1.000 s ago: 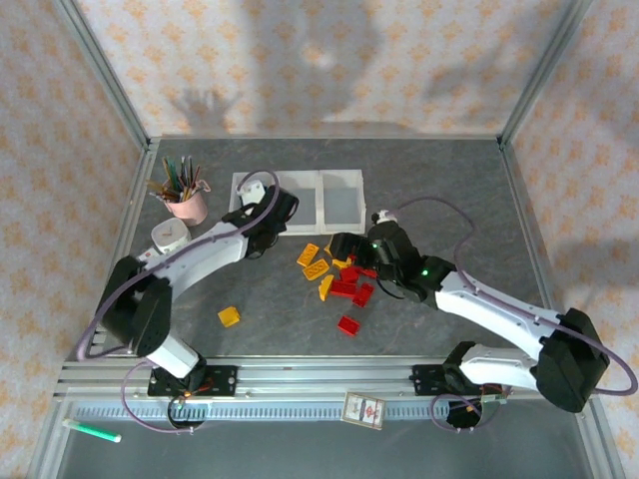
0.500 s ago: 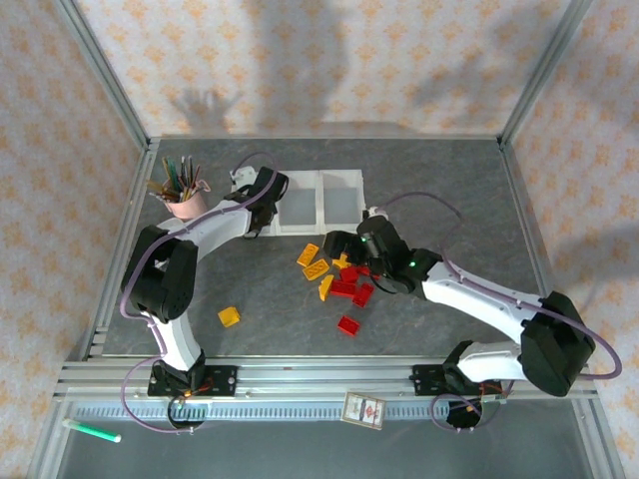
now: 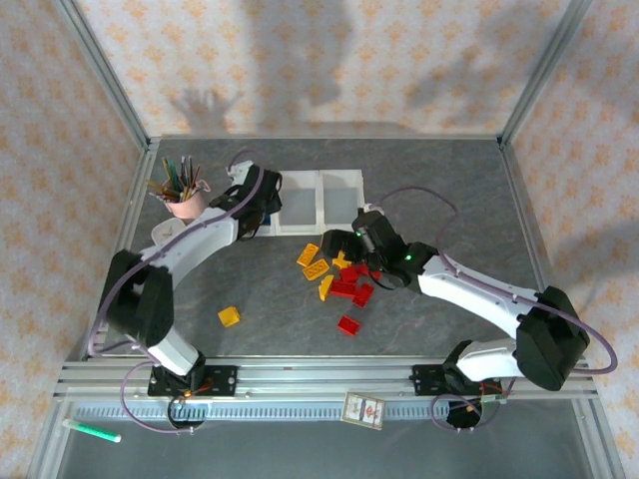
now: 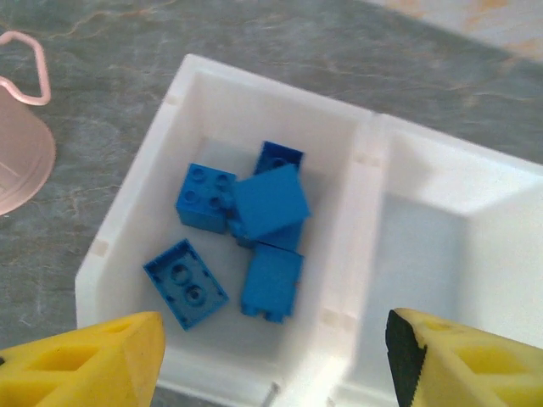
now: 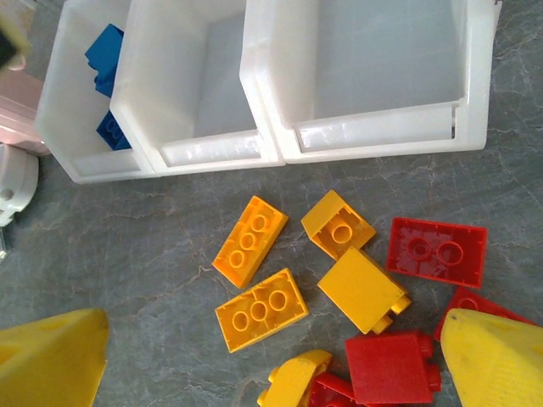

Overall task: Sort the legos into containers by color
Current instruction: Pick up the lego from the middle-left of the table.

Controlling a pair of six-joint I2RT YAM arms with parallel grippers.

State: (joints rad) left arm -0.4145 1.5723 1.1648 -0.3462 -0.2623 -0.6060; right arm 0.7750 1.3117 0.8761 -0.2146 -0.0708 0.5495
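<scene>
Left fingers point(image 4: 85, 360) are spread apart with nothing between them, hanging right over the leftmost bin of the containers point(image 4: 136, 203). That bin has a little heap of blue legos point(image 4: 270, 203) in it. One is studs-up, one is underside-up, and the rest are tipped against each other around the middle of the bin.

Just left of the containers there's a pink cup point(image 3: 186, 207) stuffed with pens, standing on the gray counter point(image 3: 429, 190). From the overhead cam the three bins are joined in one row toward the back of the counter.

Closer to the arm bases, a lone yellow lego point(image 3: 229, 316) sits off by itself, well apart from everything else.

Moving right you hit the main pile, near the front of the containers. The yellow legos point(image 5: 259, 309) sit mostly on its left side, a couple lying flat with undersides up. The red legos point(image 5: 437, 250) are bunched on the right and near side, some touching each other. A lone red lego point(image 3: 348, 324) lies a bit nearer the bases, apart from the pile.

Right fingers point(image 5: 51, 356) are wide apart and holding nothing. They hover above that pile, with the yellow and red pieces lying between the two tips.
</scene>
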